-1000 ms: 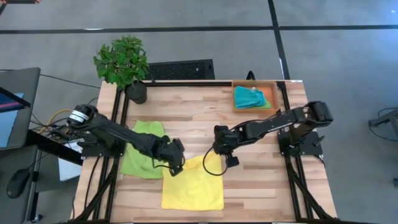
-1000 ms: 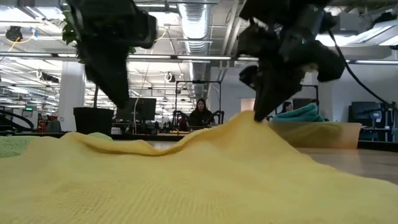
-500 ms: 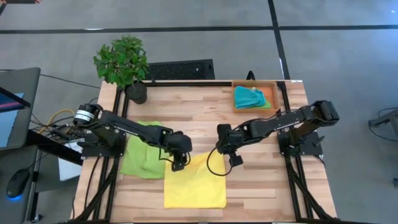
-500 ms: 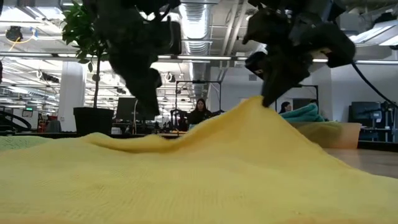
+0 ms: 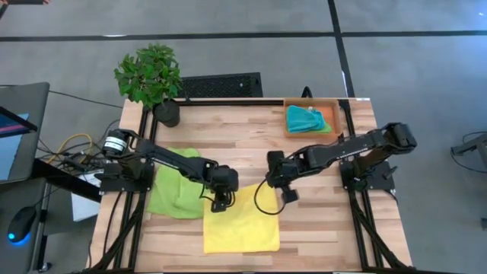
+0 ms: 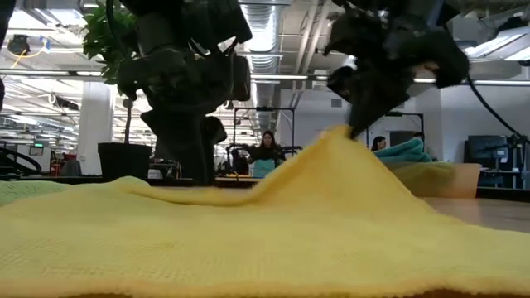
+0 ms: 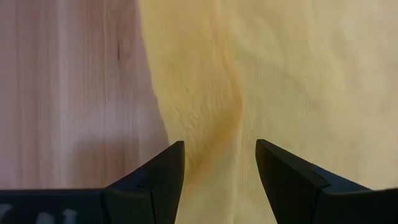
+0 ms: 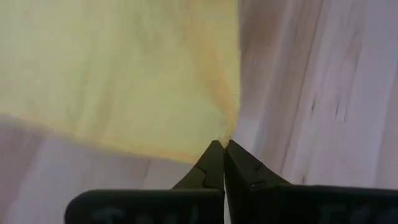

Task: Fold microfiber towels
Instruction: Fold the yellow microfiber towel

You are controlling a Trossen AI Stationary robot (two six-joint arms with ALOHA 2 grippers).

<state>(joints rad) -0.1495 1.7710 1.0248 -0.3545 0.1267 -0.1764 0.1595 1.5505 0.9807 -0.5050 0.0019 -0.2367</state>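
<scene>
A yellow towel (image 5: 242,228) lies spread on the near middle of the wooden table; it fills the low view (image 6: 265,232). My right gripper (image 5: 270,185) is shut on its far right corner and holds that corner up as a peak. My left gripper (image 5: 221,202) is open, pointing down over the towel's far left corner, with a low ridge of the cloth between its fingers (image 7: 219,163). A green towel (image 5: 173,190) lies rumpled to the left. A teal towel (image 5: 303,118) lies in the orange tray (image 5: 332,116) at the far right. My right gripper pinches the yellow towel's far right corner (image 8: 224,134) between its two fingertips, coming from above and slanting down. The corner is lifted off the table (image 6: 344,136); the cloth slopes down from it and the remainder lies on the table. My left gripper: I cannot tell whether its fingers touch the cloth.
A potted plant (image 5: 150,76) stands at the far left corner. Bare wood shows in the middle far part of the table (image 5: 236,129) and right of the yellow towel. A person sits in the room beyond the table (image 6: 267,149).
My left gripper has gone toward the table's right edge and down onto the yellow towel's far left corner. My right gripper has moved a little up with the far right corner, and the whole towel has slid slightly to the right.
</scene>
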